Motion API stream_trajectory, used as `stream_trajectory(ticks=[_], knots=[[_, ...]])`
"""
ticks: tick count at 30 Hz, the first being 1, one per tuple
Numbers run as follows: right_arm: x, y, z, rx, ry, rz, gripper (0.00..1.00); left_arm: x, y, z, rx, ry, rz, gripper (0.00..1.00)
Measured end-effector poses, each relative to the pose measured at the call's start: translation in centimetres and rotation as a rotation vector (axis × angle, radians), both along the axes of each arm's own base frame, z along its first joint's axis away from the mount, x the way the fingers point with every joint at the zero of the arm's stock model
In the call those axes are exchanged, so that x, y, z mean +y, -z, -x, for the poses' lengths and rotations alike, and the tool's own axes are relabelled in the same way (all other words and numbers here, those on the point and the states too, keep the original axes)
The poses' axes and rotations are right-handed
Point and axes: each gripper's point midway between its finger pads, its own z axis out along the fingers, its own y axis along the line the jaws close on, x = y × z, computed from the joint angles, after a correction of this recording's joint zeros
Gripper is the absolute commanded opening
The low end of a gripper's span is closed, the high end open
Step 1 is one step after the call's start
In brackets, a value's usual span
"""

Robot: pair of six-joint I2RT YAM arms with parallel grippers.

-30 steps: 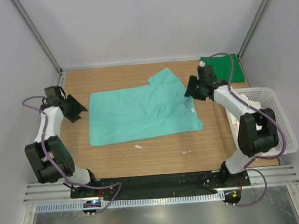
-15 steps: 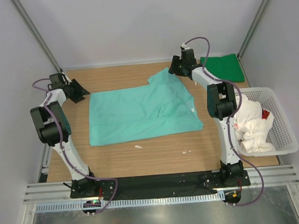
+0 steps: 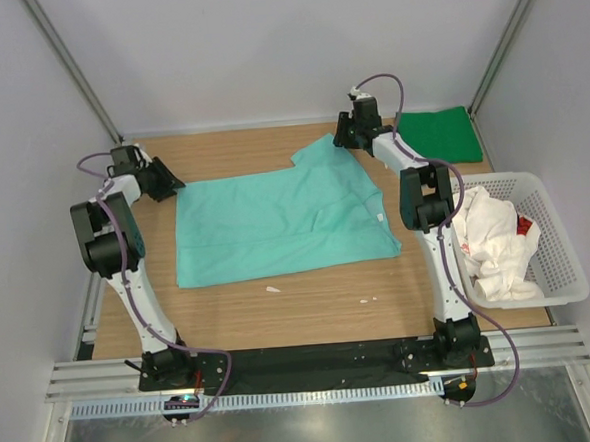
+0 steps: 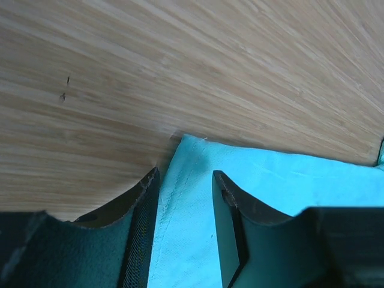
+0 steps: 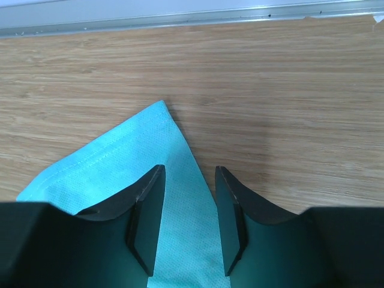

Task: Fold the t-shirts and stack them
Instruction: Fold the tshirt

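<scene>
My left hand (image 4: 186, 180) and right hand (image 5: 189, 174), both apart, sit over far corners of the teal shirt (image 3: 275, 222); next I should pinch and fold.

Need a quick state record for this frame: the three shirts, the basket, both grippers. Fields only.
mint-teal shirt: flat mid-table, partly folded
dark green shirt: folded, far right corner of the table
white shirt: crumpled in the basket
left gripper: jaws apart, straddling the mint-teal shirt's far left corner
right gripper: jaws apart, straddling its far pointed corner
stack: not yet started
</scene>
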Motion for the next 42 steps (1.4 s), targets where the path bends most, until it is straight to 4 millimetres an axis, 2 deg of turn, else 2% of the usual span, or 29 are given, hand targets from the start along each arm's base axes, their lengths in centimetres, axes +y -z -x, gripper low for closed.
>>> stream_trajectory(ticks=[6, 14, 18, 25, 32, 33, 37, 42], knots=[[-0.2, 0.4, 0.3, 0.009, -0.022, 0.032, 0.4, -0.3, -0.6, -1.5, -0.027, 0.034, -0.056, 0.42], [-0.4, 0.6, 0.9, 0.01, -0.065, 0.071, 0.4, -0.6, 0.2, -2.9, -0.022, 0.069, -0.084, 0.39], [-0.3, 0.6, 1.0, 0.007, -0.089, 0.082, 0.39, -0.7, 0.3, -2.8, -0.016, 0.081, -0.098, 0.33], [0.0, 0.6, 1.4, 0.024, -0.129, 0.067, 0.28, -1.0, 0.6, -2.9, -0.009, 0.098, -0.104, 0.22], [0.4, 0.8, 1.9, 0.043, -0.152, 0.052, 0.18, -1.3, 0.8, -3.1, -0.004, 0.106, -0.09, 0.03], [0.5, 0.8, 1.8, 0.045, -0.153, 0.051, 0.14, -1.4, 0.8, -3.1, -0.004, 0.108, -0.088, 0.01], [0.5, 0.8, 1.5, 0.049, -0.151, 0.052, 0.02, -1.5, 0.7, -3.1, -0.001, 0.11, -0.083, 0.0], [0.1, 0.8, 1.5, 0.058, -0.123, 0.059, 0.01, -1.6, 0.7, -3.0, 0.01, 0.109, -0.078, 0.0]])
